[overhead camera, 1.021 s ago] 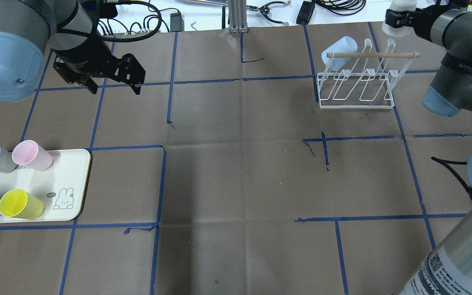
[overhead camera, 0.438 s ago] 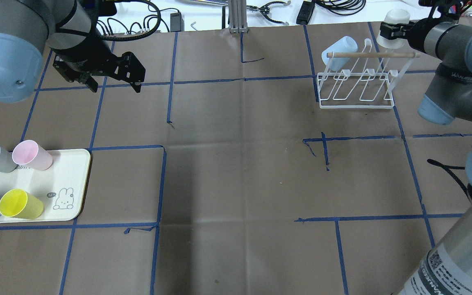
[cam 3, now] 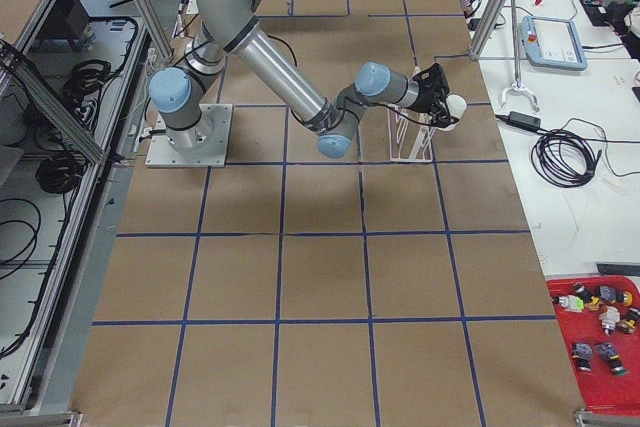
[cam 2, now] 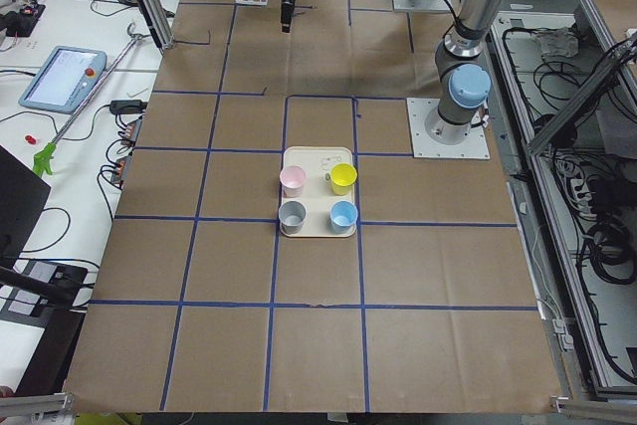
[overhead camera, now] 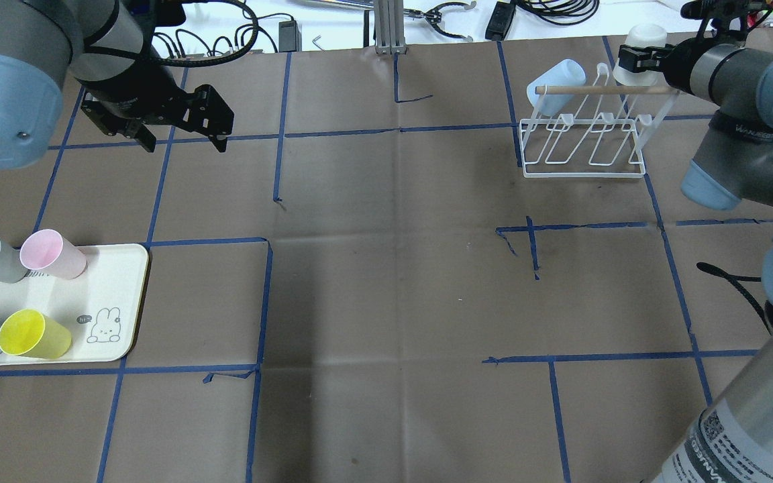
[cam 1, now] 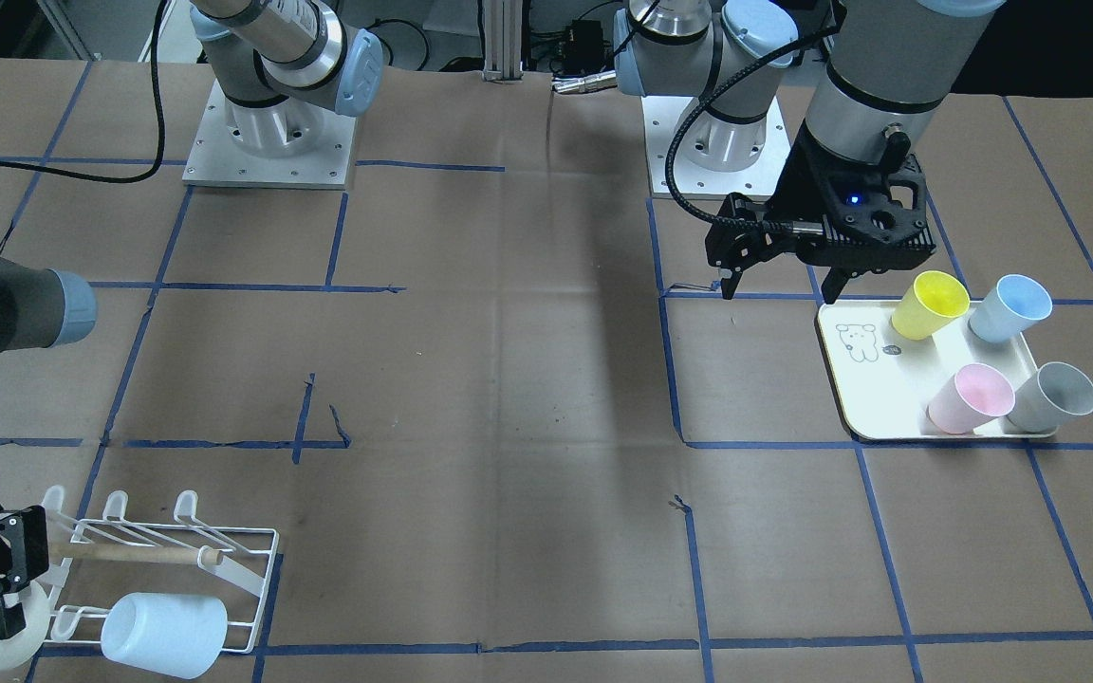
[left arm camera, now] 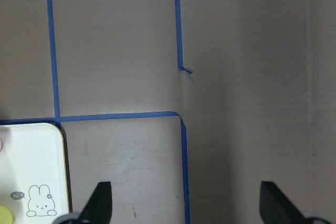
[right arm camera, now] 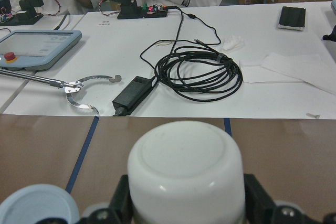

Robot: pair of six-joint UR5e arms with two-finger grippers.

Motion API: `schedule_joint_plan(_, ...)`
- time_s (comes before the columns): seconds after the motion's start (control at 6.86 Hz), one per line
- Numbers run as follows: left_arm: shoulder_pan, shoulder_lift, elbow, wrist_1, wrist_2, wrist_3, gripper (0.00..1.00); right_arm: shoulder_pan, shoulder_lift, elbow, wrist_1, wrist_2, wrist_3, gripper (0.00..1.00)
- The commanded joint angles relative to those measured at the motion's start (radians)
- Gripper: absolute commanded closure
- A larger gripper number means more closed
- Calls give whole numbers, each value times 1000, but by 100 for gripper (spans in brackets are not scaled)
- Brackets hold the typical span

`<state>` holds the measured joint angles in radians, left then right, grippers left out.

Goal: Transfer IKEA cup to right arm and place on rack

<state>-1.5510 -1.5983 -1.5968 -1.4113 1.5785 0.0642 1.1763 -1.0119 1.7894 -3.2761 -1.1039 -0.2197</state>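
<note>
Between the fingers of the right claw [right arm camera: 186,208] the white IKEA cup [right arm camera: 186,166] is sitting clamped, its closed base showing uppermost in the wrist view. The right arm [overhead camera: 735,67] is holding it off the table, just beyond the right-hand end of the rack [overhead camera: 581,175] and near the tip of the wooden dowel [overhead camera: 601,89]. A pale blue cup [overhead camera: 557,84] is occupying the peg at the rack's other end. Well apart, the left claw [overhead camera: 185,141] is hanging spread and empty over the table, near the cream tray [overhead camera: 128,268] of coloured cups. The pick-up looks done, so the placing step is under way. The next move likely calls for lowering the cup mouth-down over a free peg, clear of the dowel, before letting go.
</note>
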Motion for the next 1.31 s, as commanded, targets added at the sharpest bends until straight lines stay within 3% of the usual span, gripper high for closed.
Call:
schedule_joint_plan(0.0, 2, 1, 0, -5, -2, -3, 0, 3, -5, -4, -1, -4, 2, 47)
schedule_joint_plan(0.15, 2, 1, 0, -5, -2, -4, 0, 3, -5, -4, 3, -16, 17, 1)
schedule_joint_plan(0.88, 0, 8, 1, -54, -11, -12, 0, 2, -40, -30, 18, -5, 19, 0)
schedule_joint_plan(1.17, 0, 8, 1, -54, -12, -12, 0, 2, -103, -68, 147, -8, 20, 0)
